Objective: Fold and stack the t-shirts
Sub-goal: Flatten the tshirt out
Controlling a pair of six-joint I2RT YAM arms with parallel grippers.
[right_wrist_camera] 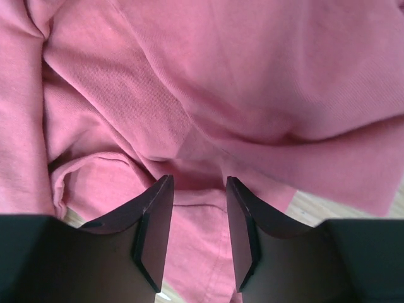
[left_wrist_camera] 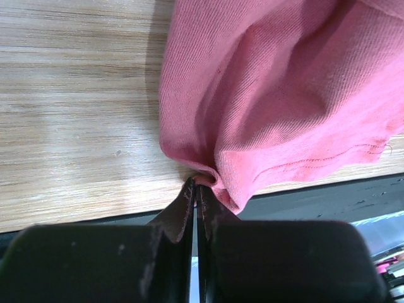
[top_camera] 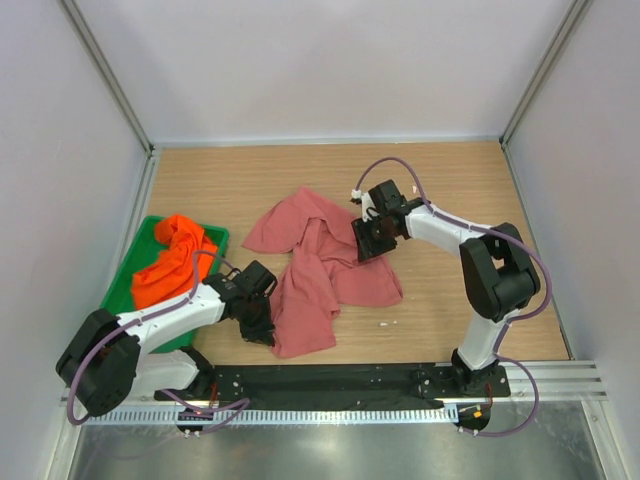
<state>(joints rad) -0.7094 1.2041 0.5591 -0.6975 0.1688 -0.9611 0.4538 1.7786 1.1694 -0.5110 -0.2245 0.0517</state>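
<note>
Top external view: the pink t-shirt lies rumpled and partly spread at the centre of the frame, on the wooden table. One lobe reaches toward the upper left and another hangs down toward the lower middle. The orange t-shirt sits bunched in a heap at the left of the frame, inside the green tray and well apart from the pink one.

The left gripper is at the pink t-shirt's lower left edge. In the left wrist view its fingers are pressed together, with a fold of the hem pinched at their tips.

The right gripper is at the shirt's upper right edge. In the right wrist view its fingers stand apart with a moderate gap over pink cloth. Whether the tips touch the fabric cannot be told.
</note>
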